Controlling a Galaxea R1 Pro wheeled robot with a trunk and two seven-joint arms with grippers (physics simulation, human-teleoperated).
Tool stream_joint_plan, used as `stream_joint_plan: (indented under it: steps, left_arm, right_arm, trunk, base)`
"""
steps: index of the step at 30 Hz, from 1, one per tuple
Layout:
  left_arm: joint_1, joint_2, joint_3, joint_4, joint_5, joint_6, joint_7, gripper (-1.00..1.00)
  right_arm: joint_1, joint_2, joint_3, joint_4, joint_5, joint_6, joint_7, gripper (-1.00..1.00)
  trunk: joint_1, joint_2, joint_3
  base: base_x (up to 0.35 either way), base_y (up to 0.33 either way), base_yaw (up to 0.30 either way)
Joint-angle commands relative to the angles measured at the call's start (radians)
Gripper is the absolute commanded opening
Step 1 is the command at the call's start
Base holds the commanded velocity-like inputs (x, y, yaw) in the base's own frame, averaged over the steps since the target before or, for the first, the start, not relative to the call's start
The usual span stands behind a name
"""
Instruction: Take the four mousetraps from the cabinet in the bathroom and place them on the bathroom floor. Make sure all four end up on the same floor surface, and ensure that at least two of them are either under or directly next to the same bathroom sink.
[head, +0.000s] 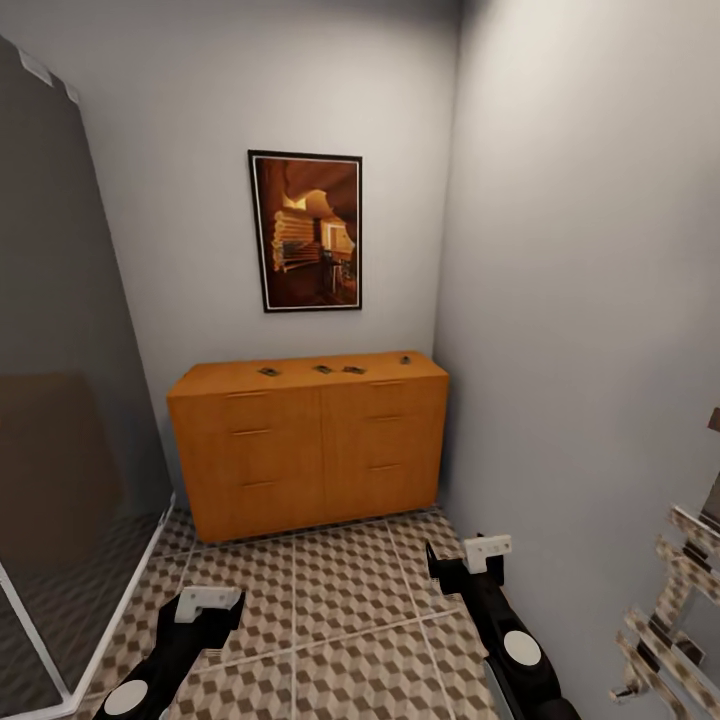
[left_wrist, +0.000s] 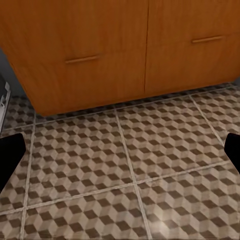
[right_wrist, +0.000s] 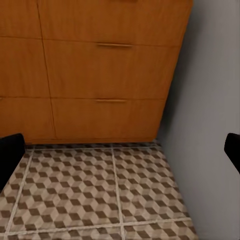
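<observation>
Head view, four mousetraps (head: 322, 369) in a sideways row atop cabinet (head: 310, 450)

A framed picture (head: 305, 231) of a warm-lit log interior is hanging on the grey back wall (head: 190, 150). A glass shower screen (head: 60, 380) with a white frame is standing at the left, and a metal towel rail (head: 665, 600) is showing against the right wall (head: 590, 300).

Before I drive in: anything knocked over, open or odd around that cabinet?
Nothing stands out. The cabinet has its drawers shut, four mousetraps lie on top, and the picture hangs straight.
</observation>
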Motion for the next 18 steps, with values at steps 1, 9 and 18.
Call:
stream_joint_plan:
  steps: [1, 9, 18]
  left_arm:
    - [-0.001, 0.0, 0.0, -0.001, -0.001, 0.005, 0.0, 1.0]
    - [-0.001, 0.0, -0.001, 0.0, -0.001, 0.005, 0.0, 1.0]
    - [-0.001, 0.0, -0.002, -0.001, -0.001, 0.005, 0.0, 1.0]
  right_arm:
    - [-0.001, 0.0, 0.002, -0.002, 0.008, 0.007, -0.005, 1.0]
    - [-0.001, 0.0, 0.002, -0.001, 0.008, 0.007, -0.005, 1.0]
    - [-0.001, 0.0, 0.002, -0.001, 0.008, 0.007, -0.005, 1.0]
  trunk:
    - [0.001, -0.001, -0.001]
    - [0.001, -0.001, -0.001]
    - [0.001, -0.001, -0.001]
  base:
    - [0.316, 0.005, 0.0]
    - [0.3, 0.041, 0.0]
    - [0.098, 0.016, 0.0]
